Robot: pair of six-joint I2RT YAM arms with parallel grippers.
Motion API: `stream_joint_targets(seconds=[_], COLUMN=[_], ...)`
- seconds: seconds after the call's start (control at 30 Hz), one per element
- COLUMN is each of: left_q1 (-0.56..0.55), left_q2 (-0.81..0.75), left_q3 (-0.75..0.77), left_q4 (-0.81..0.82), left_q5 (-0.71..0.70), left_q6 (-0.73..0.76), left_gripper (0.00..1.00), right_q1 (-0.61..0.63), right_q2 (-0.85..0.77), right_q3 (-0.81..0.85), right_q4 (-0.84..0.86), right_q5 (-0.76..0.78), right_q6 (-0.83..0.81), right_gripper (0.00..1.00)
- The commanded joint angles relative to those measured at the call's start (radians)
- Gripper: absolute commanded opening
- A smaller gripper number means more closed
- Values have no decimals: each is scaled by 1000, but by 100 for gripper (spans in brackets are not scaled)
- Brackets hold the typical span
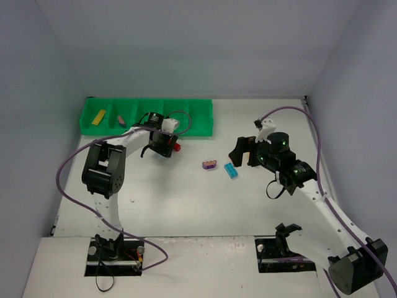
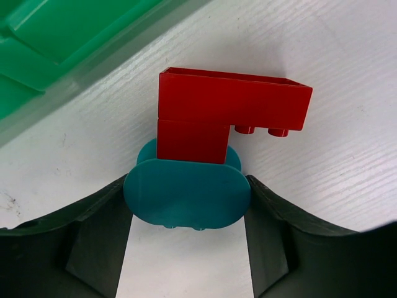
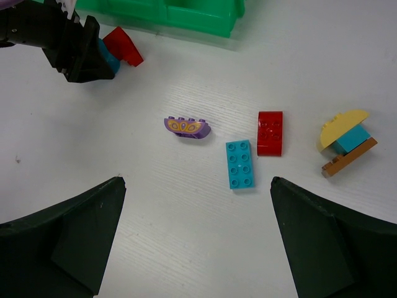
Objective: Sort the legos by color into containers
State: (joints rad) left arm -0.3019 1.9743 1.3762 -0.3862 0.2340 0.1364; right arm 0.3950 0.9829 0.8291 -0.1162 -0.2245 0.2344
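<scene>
Left wrist view: the left hand (image 2: 187,211) grips a teal piece (image 2: 186,192) with red bricks (image 2: 223,108) attached, so binning it whole would mix colours.

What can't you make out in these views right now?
Top view: left arm covers the green tray's middle compartments.
Top view: right arm hides the red brick and yellow-topped stack.
Top view: the piece in the tray's second compartment is too small to identify.
Left wrist view: tray cut off by the edge, behind the gripped red-and-teal cluster.
</scene>
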Motion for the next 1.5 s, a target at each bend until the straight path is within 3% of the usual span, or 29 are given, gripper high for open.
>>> stream_joint_targets(seconds=[0.0, 0.1, 0.37, 0.6, 0.8, 1.47], left_q1=[-2, -3, -39, -118, -198, -325], left_q2=[-64, -112, -408, -636, -732, -764], left_q3=[-12, -48, -276, -367, -373, -338], left_q4=[63, 96, 237, 257, 253, 257], left_q5=[30, 56, 142, 221, 235, 146], left_q6=[15, 17, 107, 157, 161, 144], left_gripper=[49, 35, 34, 34, 35, 34], right_q1=[15, 19, 30, 61, 88, 169], right_q2=[16, 40, 180, 347, 428, 488], right_q3=[45, 62, 168, 298, 375, 360], right_q4=[79, 82, 90, 93, 142, 237], right_q5=[2, -30, -182, -340, -438, -435], right_q6=[2, 5, 59, 144, 198, 261], right_gripper=[100, 95, 74, 80, 82, 79])
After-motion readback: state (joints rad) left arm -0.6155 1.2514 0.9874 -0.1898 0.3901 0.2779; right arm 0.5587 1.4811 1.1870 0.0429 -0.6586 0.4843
